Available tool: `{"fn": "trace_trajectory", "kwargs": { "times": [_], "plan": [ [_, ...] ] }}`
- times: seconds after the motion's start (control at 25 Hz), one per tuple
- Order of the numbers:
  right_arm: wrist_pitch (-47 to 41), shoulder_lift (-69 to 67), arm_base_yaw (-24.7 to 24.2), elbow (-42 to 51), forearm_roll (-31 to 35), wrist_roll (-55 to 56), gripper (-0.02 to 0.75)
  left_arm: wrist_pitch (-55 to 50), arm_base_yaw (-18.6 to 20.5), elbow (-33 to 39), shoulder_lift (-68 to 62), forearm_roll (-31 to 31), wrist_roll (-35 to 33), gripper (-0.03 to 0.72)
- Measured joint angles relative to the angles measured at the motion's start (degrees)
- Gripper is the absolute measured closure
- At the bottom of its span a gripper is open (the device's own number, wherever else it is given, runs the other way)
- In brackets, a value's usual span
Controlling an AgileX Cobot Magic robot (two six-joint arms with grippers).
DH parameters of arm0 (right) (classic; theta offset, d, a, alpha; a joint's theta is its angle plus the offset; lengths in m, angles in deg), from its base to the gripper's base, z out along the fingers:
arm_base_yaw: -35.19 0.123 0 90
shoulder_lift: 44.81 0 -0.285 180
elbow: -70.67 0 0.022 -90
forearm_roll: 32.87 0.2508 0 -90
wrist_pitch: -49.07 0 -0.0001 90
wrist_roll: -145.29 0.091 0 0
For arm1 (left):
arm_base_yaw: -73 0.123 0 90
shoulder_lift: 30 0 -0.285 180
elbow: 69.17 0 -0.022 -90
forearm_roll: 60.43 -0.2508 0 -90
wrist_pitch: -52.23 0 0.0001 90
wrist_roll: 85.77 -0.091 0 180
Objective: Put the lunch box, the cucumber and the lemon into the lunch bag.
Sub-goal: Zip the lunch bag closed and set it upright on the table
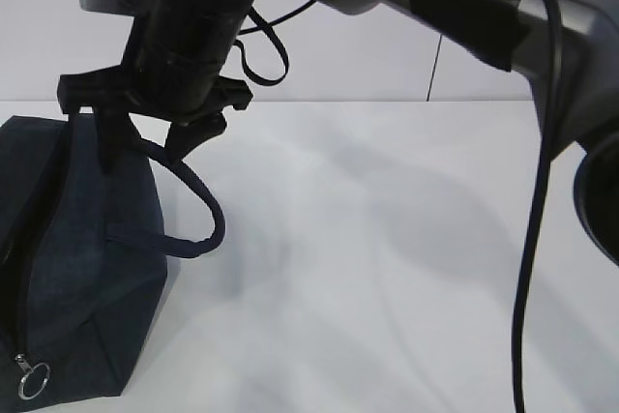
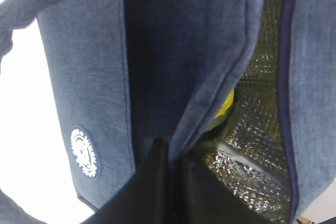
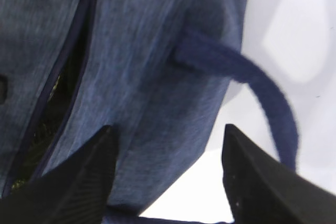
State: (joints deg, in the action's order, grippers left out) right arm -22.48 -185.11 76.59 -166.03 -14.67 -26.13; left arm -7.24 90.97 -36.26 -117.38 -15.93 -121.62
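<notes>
Left gripper: nearest the left wrist camera, its two dark fingers are pressed together on the edge of the bag's top flap, pinching the fabric; I judge this holds the mouth apart so things can drop in.
Bag opening: beside that pinch the crinkled silver lining shows, with a patch of bright yellow, the small oval lemon, lying inside against something green I cannot identify.
Right gripper: its black fingers are spread wide with nothing between them, hanging just over the bag's top near the padded navy loop handle.
Dark navy fabric boxy lunch bag: it stands at the left of the white table, its silver ring zipper pull hanging low at the front corner.
Lunch box and cucumber: not visible on the table; whether they are inside, I cannot tell.
Task stage: probably close to finished.
</notes>
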Motion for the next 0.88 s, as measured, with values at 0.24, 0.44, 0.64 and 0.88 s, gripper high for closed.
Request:
{"fn": "trace_trajectory", "kwargs": {
  "times": [0.24, 0.44, 0.64, 0.88],
  "plan": [
    [0.00, 0.00, 0.52, 1.63, 0.03, 0.47, 0.270, 0.00, 0.00, 0.00, 0.00, 0.00, 0.00, 0.681],
    [0.00, 0.00, 2.31, 2.91, 0.16, 0.47, 0.273, 0.10, 0.00, 0.00, 0.00, 0.00, 0.00, 0.681],
    [0.00, 0.00, 2.93, 2.91, 1.98, 0.59, 0.275, 0.10, 0.00, 0.00, 0.00, 0.00, 0.00, 0.681],
    [0.00, -0.74, 3.06, 2.91, -0.14, 0.59, 0.275, 0.10, 0.00, 0.00, 0.00, 0.00, 0.00, 0.681]
  ]
}}
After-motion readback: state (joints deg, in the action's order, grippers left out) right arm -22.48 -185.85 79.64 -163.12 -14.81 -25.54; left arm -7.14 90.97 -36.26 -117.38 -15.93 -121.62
